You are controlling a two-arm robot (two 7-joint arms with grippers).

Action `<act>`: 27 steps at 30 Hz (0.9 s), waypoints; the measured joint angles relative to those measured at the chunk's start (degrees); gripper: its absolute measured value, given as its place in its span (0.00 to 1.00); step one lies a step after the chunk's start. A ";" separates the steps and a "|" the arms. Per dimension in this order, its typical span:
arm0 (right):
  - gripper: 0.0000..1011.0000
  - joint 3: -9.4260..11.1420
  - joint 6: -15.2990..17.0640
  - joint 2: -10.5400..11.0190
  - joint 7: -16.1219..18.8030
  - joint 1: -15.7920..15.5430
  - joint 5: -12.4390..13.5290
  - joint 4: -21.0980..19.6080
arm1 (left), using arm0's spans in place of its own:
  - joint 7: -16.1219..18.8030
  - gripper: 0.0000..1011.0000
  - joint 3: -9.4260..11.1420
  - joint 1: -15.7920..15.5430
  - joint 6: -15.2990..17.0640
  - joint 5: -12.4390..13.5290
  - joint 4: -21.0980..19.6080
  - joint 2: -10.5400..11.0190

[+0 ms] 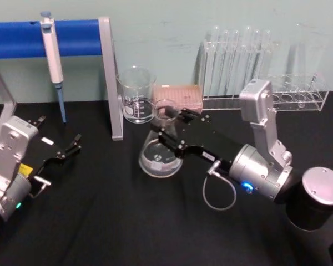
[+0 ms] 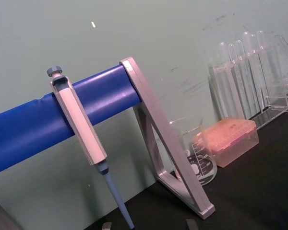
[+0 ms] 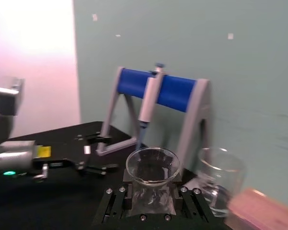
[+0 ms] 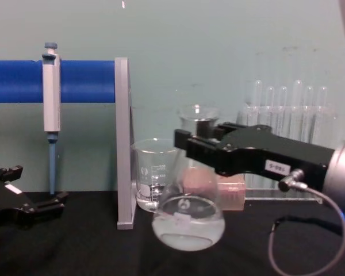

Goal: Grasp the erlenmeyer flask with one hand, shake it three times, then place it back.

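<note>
**Right pincer clamped on the flask's neck**

Your right pincer (image 1: 171,128) is closed on the narrow neck of the erlenmeyer flask (image 1: 160,155), with one black finger on either side of the glass. In the right wrist view the flared rim stands up between the two finger blocks. Seen from the chest, the flask hangs tilted below the pincer, its round base swung toward you. I can't say for sure whether the base touches the black table (image 1: 100,221) or is just clear of it. The arm reaches in from your right, and the chest view shows its small white number label (image 4: 275,167) and silver cable connector (image 4: 290,179).

Just behind the flask you have the beaker (image 1: 136,94), close to the flask but apart from it, and beside that the pink tip box (image 1: 180,95). Farther right, along the wall, stands the clear rack of test tubes (image 1: 255,61). To the left of the beaker is the grey stand with its blue bar (image 1: 44,37), and a pipette (image 1: 53,61) hangs from it.

Your left pincer (image 1: 75,143) sits low over the table at your left, well apart from the flask, with its fingers spread and nothing between them.
</note>
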 joint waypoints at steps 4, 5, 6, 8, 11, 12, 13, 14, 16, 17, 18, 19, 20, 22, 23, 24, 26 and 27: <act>0.44 -1.21 -0.30 0.01 1.75 0.91 0.41 0.58 | 0.00 0.99 0.00 0.00 0.00 0.00 0.00 0.00; 0.44 -1.37 -0.33 0.02 1.92 1.01 0.48 0.63 | 0.00 0.99 0.00 0.00 0.00 0.00 0.00 0.00; 0.44 -1.51 -0.34 0.06 2.11 1.13 0.58 0.68 | 0.00 0.99 0.00 0.00 0.00 0.00 0.00 0.00; 0.44 -1.92 -0.41 0.17 2.46 1.43 0.81 0.81 | 0.00 0.99 0.00 0.00 0.00 0.00 0.00 0.00; 0.44 -2.27 -0.56 0.37 2.61 1.59 1.01 0.83 | 0.00 0.99 0.00 0.00 0.00 0.00 0.00 0.00; 0.44 -2.37 -0.65 0.48 2.58 1.60 1.04 0.83 | 0.00 0.99 0.00 0.00 0.00 0.00 0.00 0.00; 0.44 -2.37 -0.65 0.48 2.58 1.60 1.04 0.83 | 0.00 0.99 0.00 0.00 0.00 0.00 0.00 0.00; 0.44 -2.40 -0.77 0.62 2.42 1.59 1.03 0.76 | 0.00 0.99 0.00 0.00 0.00 0.00 0.00 0.00; 0.44 -2.39 -0.89 0.75 2.06 1.49 0.95 0.57 | 0.00 0.99 0.00 0.00 0.00 0.00 0.00 0.00; 0.44 -2.28 -1.01 0.87 1.56 1.25 0.77 0.31 | 0.00 0.99 0.00 0.00 0.00 0.00 0.00 0.00; 0.44 -2.18 -1.04 0.93 1.22 1.10 0.65 0.16 | 0.00 0.99 0.00 0.00 0.00 0.00 0.00 0.00; 0.44 -1.89 -1.06 1.02 0.45 0.73 0.43 -0.21 | 0.00 0.99 0.00 0.00 0.00 0.00 0.00 0.00; 0.44 -1.72 -1.06 1.04 0.00 0.51 0.35 -0.40 | 0.00 0.99 0.00 0.00 0.00 0.00 0.00 0.00; 0.44 -0.93 -1.03 1.07 -1.34 -0.29 0.21 -0.95 | 0.00 0.99 0.00 0.00 0.00 0.00 0.00 0.00; 0.44 -0.69 -1.01 1.08 -1.69 -0.52 0.19 -1.10 | 0.00 0.99 0.00 0.00 0.00 0.00 0.00 0.00; 0.44 0.03 -1.01 1.10 -2.66 -1.21 0.15 -1.57 | 0.00 0.99 0.00 0.00 0.00 0.00 0.00 0.00; 0.44 0.78 -1.01 1.14 -3.61 -1.87 0.10 -2.02 | 0.00 0.99 0.00 0.00 0.00 0.00 0.00 0.00; 0.44 1.20 -1.02 1.19 -4.09 -2.23 0.08 -2.27 | 0.00 0.99 0.00 0.00 0.00 0.00 0.00 0.00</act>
